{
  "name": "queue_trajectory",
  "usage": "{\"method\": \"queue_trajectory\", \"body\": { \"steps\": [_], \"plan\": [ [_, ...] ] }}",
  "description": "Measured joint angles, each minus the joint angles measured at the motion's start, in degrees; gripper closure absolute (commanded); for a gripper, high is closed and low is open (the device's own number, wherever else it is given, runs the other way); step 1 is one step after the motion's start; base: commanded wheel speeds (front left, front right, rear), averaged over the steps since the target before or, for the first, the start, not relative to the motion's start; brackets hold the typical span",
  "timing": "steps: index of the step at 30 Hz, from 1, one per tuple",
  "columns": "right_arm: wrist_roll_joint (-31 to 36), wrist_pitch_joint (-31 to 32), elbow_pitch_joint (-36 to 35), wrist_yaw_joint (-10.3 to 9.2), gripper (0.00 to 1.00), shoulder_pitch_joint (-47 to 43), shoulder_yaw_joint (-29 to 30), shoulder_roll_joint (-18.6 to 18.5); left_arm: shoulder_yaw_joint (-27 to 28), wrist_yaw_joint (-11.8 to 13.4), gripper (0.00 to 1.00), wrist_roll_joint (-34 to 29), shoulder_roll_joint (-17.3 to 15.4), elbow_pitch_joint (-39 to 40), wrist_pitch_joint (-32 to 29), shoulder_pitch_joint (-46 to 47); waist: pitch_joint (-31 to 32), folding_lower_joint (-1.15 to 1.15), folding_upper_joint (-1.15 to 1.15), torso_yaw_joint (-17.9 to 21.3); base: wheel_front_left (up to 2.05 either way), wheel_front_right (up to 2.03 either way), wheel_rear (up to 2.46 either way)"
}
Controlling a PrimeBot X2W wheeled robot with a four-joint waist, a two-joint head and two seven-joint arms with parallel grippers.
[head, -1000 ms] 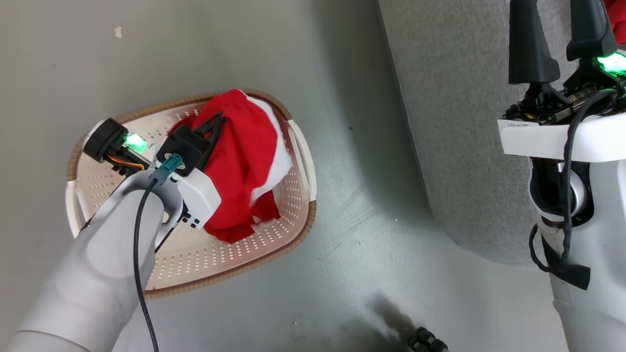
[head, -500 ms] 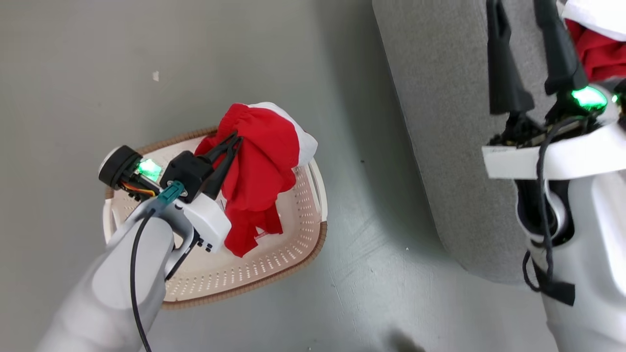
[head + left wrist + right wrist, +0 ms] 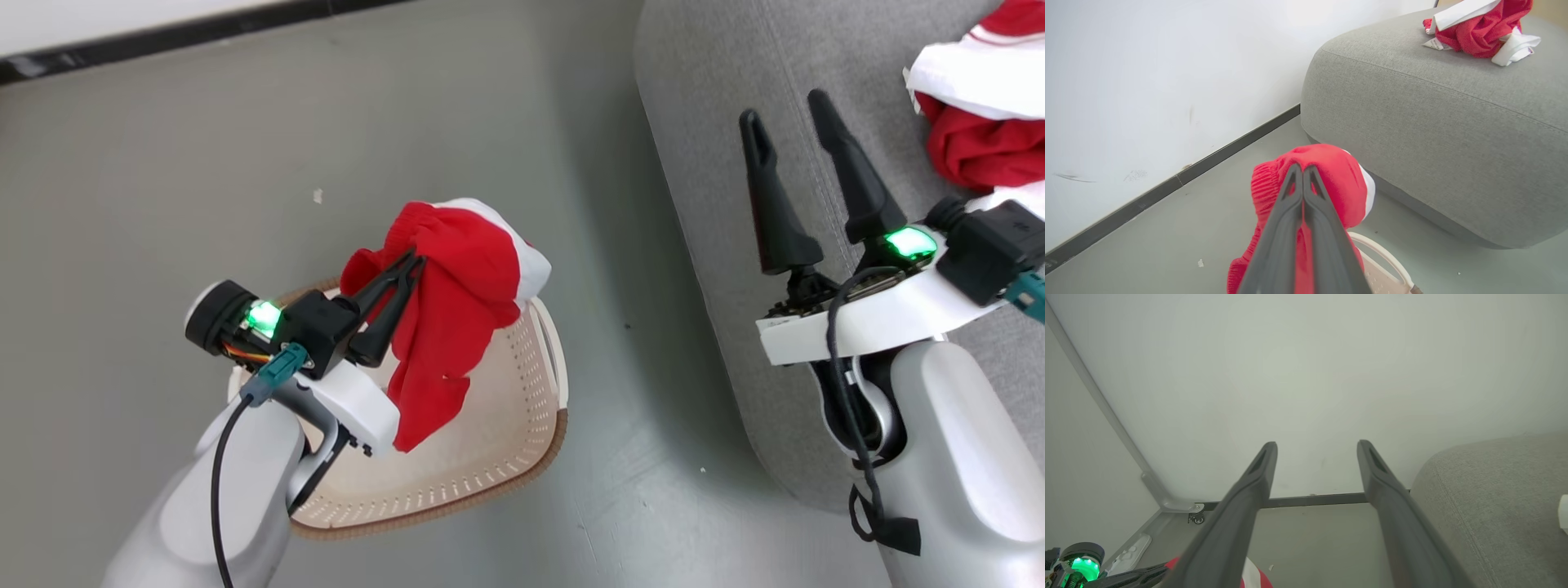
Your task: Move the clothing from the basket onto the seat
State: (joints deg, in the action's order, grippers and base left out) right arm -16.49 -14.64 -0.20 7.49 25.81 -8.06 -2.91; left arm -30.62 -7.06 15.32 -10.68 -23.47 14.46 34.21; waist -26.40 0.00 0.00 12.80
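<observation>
Left gripper [image 3: 415, 261] [image 3: 1301, 168]: we are pressing its two long dark fingers together, pinching the gathered edge of a soft bright red fabric garment with a white panel [image 3: 457, 302] [image 3: 1333, 173], centre-left of the head view.
Held garment: it is hanging bunched from the fingertips above the cream-white perforated plastic basket with a brown rim band [image 3: 562, 425] [image 3: 1382, 275]; whether its lowest tip is touching the basket, we cannot tell.
Right gripper [image 3: 784, 110] [image 3: 1318, 447]: we are holding its fingers spread wide, gripping nothing, over the large light grey fabric-upholstered seat [image 3: 710, 131] [image 3: 1433, 122] [image 3: 1486, 498].
Second garment: a crumpled red-and-white fabric heap [image 3: 980, 143] [image 3: 1478, 30] is lying on the seat, upper right.
</observation>
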Motion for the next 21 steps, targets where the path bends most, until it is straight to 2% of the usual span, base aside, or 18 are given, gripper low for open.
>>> {"method": "queue_trajectory", "body": {
  "steps": [21],
  "plan": [
    [-1.64,0.0,4.81,0.0,0.0,-4.77,-8.0,-3.55,1.76,-0.15,1.0,3.81,1.6,5.56,0.0,-6.69,10.0,0.0,0.0,-4.64,0.0,0.0,0.0]
  ]
}}
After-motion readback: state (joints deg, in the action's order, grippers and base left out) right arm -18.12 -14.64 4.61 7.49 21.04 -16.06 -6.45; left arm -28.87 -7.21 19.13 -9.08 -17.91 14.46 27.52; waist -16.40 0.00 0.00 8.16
